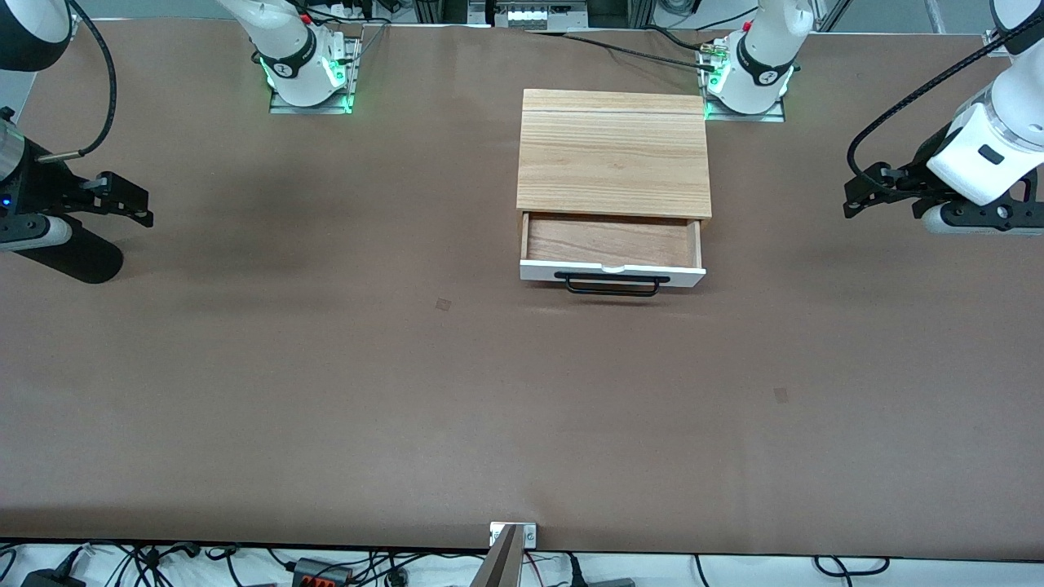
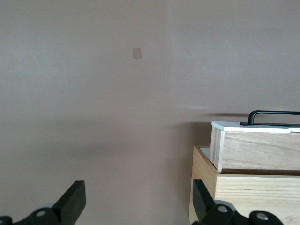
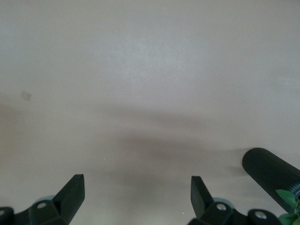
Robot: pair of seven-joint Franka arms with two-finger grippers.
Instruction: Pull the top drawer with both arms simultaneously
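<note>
I am holding my left gripper [image 1: 852,196] up over bare table [image 1: 326,367] at the left arm's end, fingers spread wide with nothing between them; in the left wrist view the two black fingers [image 2: 72,201] are framing mostly brown surface. My right gripper [image 1: 134,204] is hanging over the table at the right arm's end, its fingers [image 3: 72,194] parted just as wide and equally empty. Both are sitting well apart from the cabinet [image 1: 613,151], which is why neither is touching anything.

The drawer [image 1: 612,253] is standing in the cabinet's front, the side facing the front camera, between my two grippers and closer to the left arm's base. It is sticking out part-way, so its brown inside is showing under the wood-grain top. The black handle [image 1: 612,284] is running along the white front panel, long enough, I am judging, for one gripper at each end.

I am keeping the fingers open because the bar has to pass between them before I can clamp. Judging from how far out the drawer is already sitting, either the pull is done and I am parked clear, or more travel is wanted; I cannot tell which.
</note>
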